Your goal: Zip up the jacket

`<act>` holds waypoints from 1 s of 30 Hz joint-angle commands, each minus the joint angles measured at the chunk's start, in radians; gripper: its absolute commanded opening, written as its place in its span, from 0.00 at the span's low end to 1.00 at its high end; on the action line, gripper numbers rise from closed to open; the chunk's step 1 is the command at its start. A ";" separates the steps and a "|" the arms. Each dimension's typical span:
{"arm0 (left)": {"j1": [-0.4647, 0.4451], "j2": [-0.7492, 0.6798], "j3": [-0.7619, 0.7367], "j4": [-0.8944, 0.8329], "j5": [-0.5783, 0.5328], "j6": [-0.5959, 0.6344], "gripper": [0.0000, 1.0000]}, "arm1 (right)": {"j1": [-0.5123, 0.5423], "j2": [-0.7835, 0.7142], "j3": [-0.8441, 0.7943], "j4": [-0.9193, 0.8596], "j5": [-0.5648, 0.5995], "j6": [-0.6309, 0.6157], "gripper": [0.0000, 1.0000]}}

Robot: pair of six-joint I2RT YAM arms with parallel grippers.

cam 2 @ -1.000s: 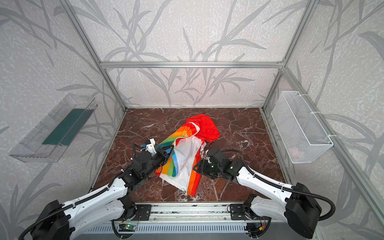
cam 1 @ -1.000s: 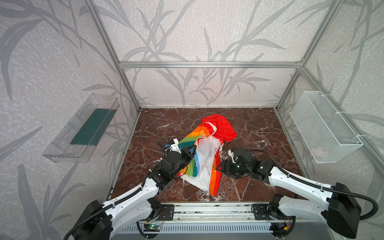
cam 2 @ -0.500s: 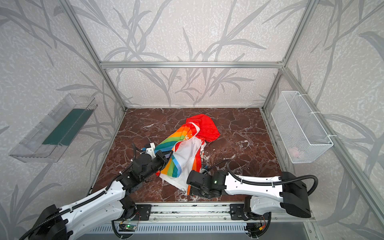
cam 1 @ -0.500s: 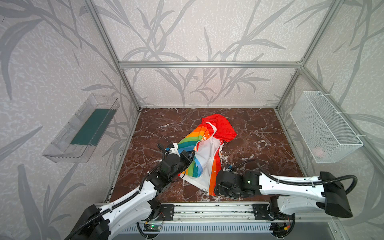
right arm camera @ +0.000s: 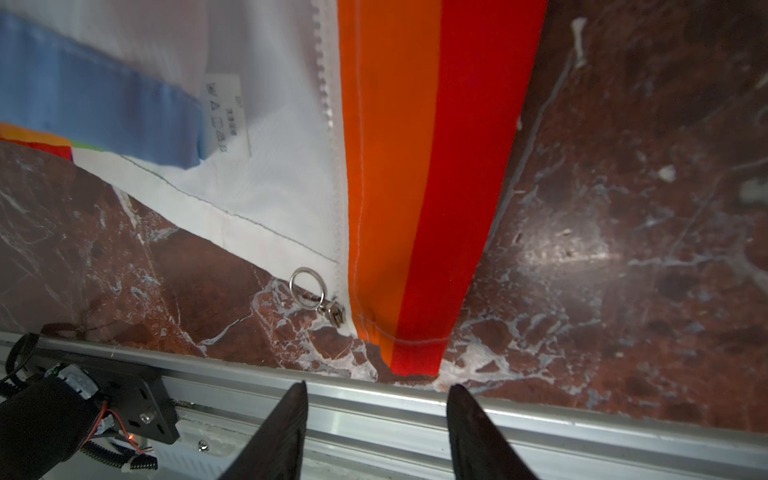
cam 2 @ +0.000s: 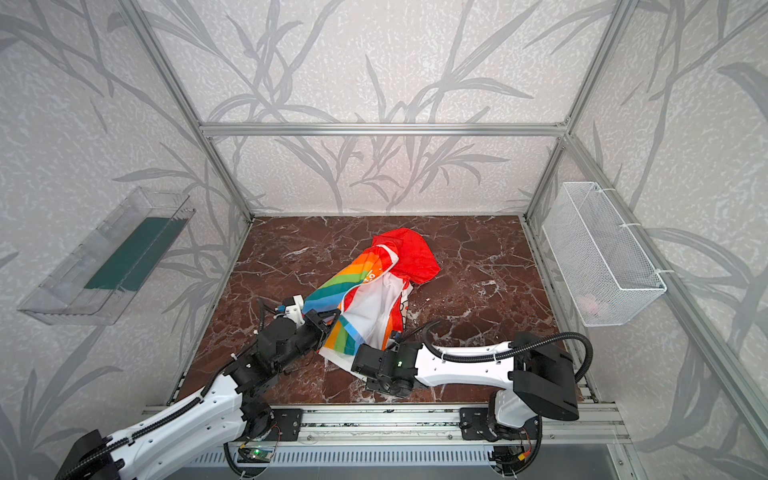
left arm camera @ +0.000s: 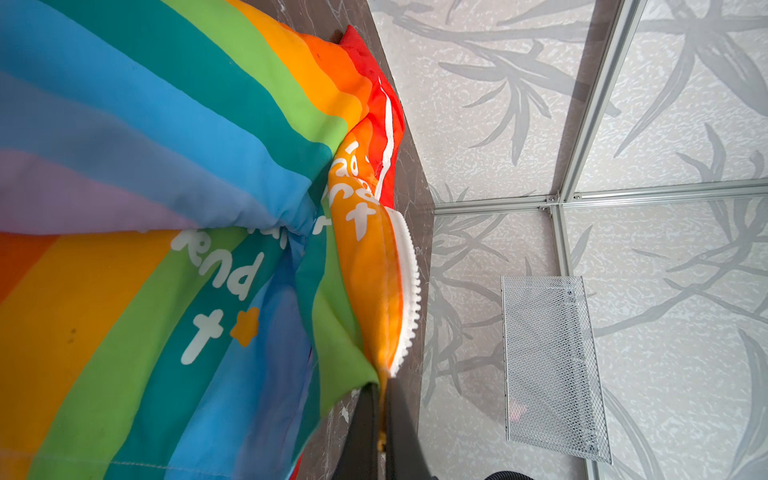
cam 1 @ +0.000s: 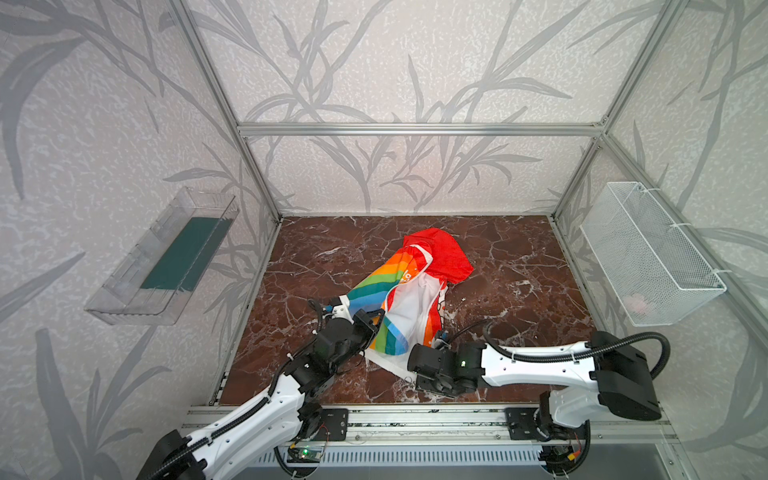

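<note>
Pictured: a child's thin rainbow-striped jacket with red hood (cam 1: 411,303), sprawled unzipped near the middle of the brown marble-patterned tabletop (cam 1: 519,266), white lining showing; gripped on its near-left side by the black left claw (left arm camera: 381,415), pinched tight on the orange front edge right at the end of the white plastic zipper teeth (left arm camera: 409,291), the same hold as a second ago; swung within that second from beside the garment's right edge down to its near hem, the black right claw (right arm camera: 376,388), now low over the aluminium front rail (right arm camera: 582,424), narrowed a little yet still parted and holding nothing; just ahead of it, the small metal slider (right arm camera: 334,313) with its round wire pull ring (right arm camera: 306,287), lying on the table at the foot of the other zipper half, beside the orange-and-red front strip; judged from that, a line-up for seizing the slider end, with the two halves not yet joined and the zipping itself still all to do; readable on the striped front, in white hand-drawn lettering (left arm camera: 224,270), only fragments, seemingly "end" and a lone "t" beside an orange star, with more letters lost in a fold; sewn into the lining, a white care label (right arm camera: 226,120) with wash symbols and print too small to read; no brand name to be made out.
</note>
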 commanded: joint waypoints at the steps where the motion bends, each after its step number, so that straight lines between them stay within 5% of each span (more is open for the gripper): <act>1: 0.006 -0.009 -0.014 -0.016 -0.019 -0.021 0.00 | -0.007 0.036 0.028 -0.007 0.021 0.000 0.53; 9: 0.020 0.073 -0.022 0.067 0.038 -0.035 0.00 | -0.080 0.095 0.052 0.016 -0.043 -0.122 0.41; 14: 0.037 0.087 -0.033 0.098 0.053 -0.046 0.00 | -0.073 0.166 0.170 -0.162 -0.046 -0.189 0.43; 30: 0.085 0.132 -0.033 0.097 0.147 -0.037 0.00 | -0.013 0.159 0.210 -0.300 0.038 -0.131 0.50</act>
